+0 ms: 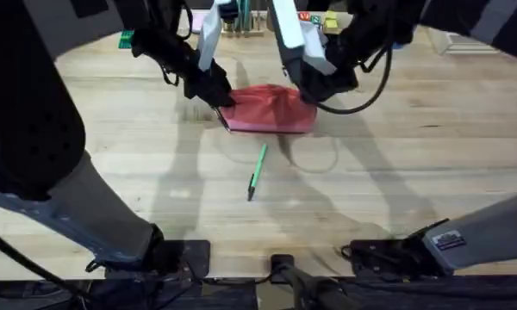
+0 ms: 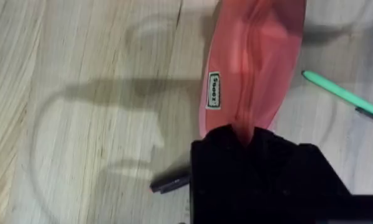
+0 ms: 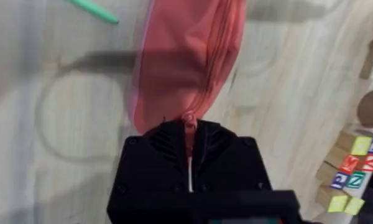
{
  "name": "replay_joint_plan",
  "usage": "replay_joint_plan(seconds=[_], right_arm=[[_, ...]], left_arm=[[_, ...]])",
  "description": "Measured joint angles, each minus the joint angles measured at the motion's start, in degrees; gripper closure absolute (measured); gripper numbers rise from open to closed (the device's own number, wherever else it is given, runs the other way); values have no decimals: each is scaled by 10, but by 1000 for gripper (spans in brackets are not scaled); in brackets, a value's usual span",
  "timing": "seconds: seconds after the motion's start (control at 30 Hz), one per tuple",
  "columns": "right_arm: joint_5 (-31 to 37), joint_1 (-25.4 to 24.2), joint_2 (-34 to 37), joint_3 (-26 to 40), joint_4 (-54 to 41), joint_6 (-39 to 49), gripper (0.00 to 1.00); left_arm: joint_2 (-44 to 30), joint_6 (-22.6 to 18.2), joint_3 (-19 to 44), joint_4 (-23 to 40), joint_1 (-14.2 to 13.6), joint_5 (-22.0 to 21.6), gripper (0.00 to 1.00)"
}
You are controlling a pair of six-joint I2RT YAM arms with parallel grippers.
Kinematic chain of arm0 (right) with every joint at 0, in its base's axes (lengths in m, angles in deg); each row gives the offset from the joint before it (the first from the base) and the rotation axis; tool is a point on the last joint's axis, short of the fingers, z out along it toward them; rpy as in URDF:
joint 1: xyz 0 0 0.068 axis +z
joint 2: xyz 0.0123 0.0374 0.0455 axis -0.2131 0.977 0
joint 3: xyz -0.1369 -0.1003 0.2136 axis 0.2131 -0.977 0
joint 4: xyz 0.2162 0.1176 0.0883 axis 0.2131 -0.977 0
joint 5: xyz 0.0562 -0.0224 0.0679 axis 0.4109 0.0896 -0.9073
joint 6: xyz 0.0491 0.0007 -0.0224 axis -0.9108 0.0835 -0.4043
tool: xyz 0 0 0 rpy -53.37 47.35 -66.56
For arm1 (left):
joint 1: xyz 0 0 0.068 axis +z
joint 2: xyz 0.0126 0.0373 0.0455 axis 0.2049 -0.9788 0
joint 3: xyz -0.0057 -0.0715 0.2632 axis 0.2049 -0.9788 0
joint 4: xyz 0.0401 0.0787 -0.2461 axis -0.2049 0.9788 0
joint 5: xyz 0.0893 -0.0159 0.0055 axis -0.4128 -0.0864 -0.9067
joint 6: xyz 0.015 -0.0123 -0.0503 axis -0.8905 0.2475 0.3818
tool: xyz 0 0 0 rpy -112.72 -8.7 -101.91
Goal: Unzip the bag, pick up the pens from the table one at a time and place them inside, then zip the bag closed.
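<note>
One pink bag [image 1: 270, 110] on bench [image 1: 396, 181]; left hand [image 1: 222, 105] and right hand [image 1: 310, 93] each clamp an end. One green pen [image 1: 256, 172] nearby.

colourful lettered blocks [image 3: 354, 171], wooden rack [image 1: 246, 26] at table's far edge

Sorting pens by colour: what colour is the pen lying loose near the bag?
Light green pen with a dark tip, clearest in the overhead view.
</note>
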Motion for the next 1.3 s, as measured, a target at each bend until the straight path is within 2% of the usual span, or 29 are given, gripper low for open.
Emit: replay_joint_plan(seconds=[0.7,1.3], right_arm=[[-4,25,4,0,88,-116,967],[-15,47,31,0,151,-154,967]], left_arm=[[0,0,0,0,2,-17,958],[0,0,1,0,6,-35,958]])
